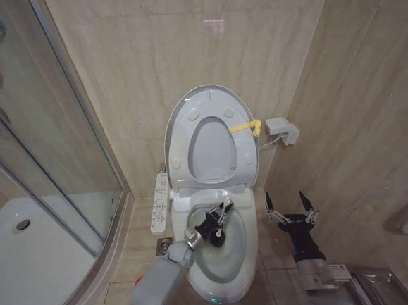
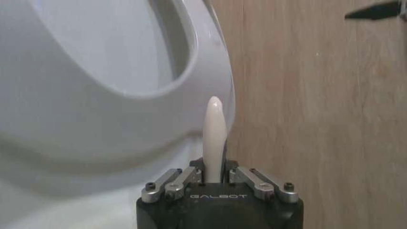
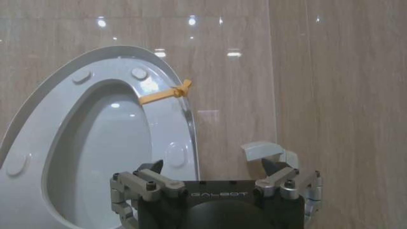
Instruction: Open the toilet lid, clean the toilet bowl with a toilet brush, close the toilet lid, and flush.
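Left gripper (image 1: 222,216) clamps the toilet brush (image 2: 214,138) handle over the toilet bowl (image 1: 251,235).
Toilet lid (image 1: 206,96) stands raised at centre; right gripper (image 1: 291,205) waits lower right, fingers spread, holding nothing.

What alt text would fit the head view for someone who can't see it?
The left end effector holds the toilet brush inside the open toilet bowl, with the toilet lid raised against the wall. The right end effector hangs open beside the bowl, over the floor.
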